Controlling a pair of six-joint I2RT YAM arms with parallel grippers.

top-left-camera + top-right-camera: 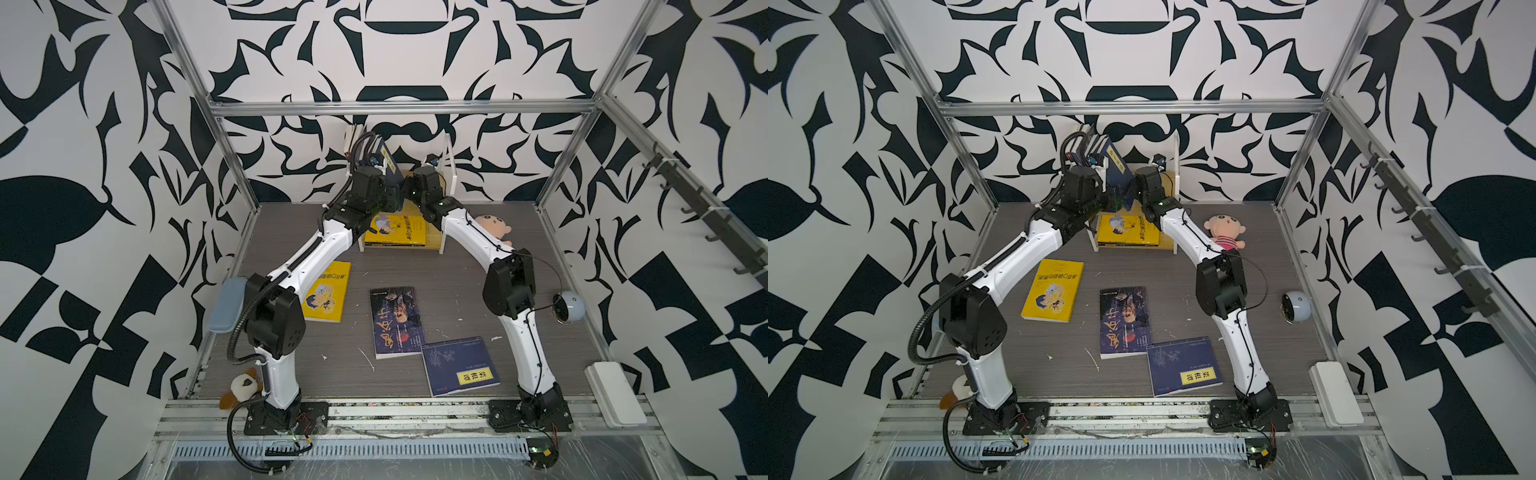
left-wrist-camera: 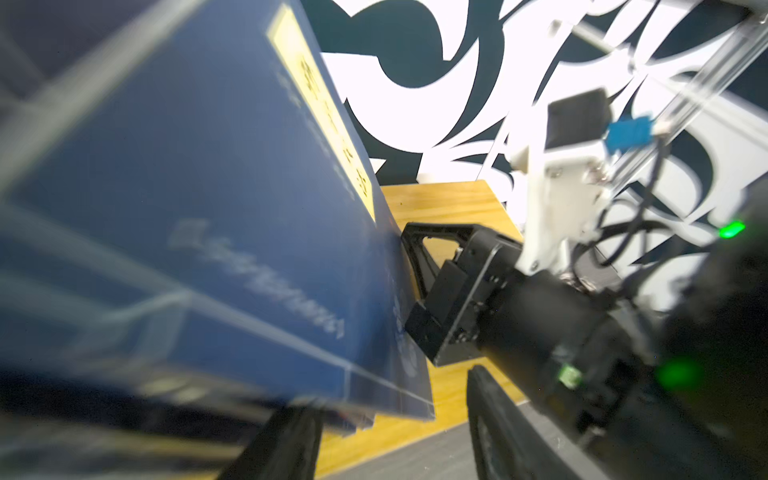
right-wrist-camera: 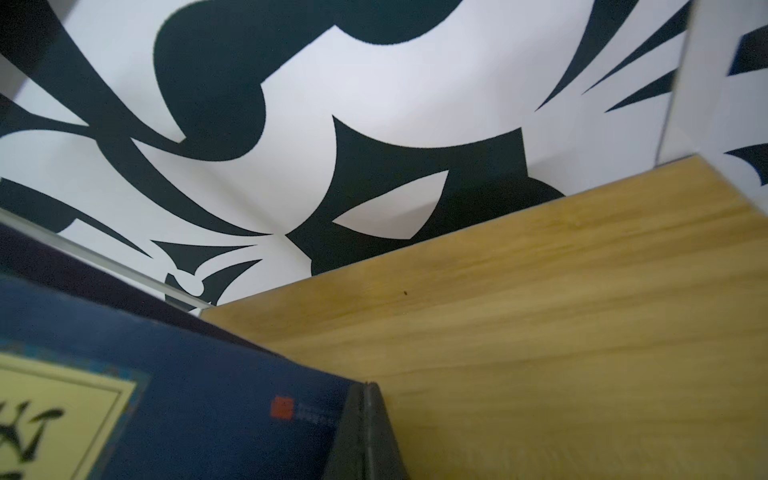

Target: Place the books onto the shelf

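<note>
**Navy book leaning on the top board, both claws at it**

The left claw [image 2: 390, 415] stands wide. Its two fingers [image 2: 494, 428] are well apart at the front edge of the top board, and the lower corner of the navy book [image 2: 216, 199] sits between them with nothing clamped. The right claw [image 3: 365, 419] is pressed fully closed, holding nothing. Its tip rests against the cover of the navy book [image 3: 216, 395], near the lower edge; the left wrist view shows the same contact [image 2: 415, 291].

The navy book [image 1: 388, 160] is on the upper tier of the shelf [image 1: 451, 168], tilted and leaning toward the upright books [image 1: 353, 137] at the left end. In both top views the rest of that board, to the right, is bare wood [image 1: 1177, 166].

On the lower tier a yellow book [image 1: 395, 228] lies flat, cover up.

Three more lie flat on the table, apart from the shelf. A second yellow book [image 1: 328, 293] is beside the left arm and a dark book [image 1: 397, 322] with gold writing is in the middle. A second navy book [image 1: 459, 365] touches the dark book's near corner.

A doll [image 1: 1225, 230] sits just right of the shelf, behind the right arm.
</note>
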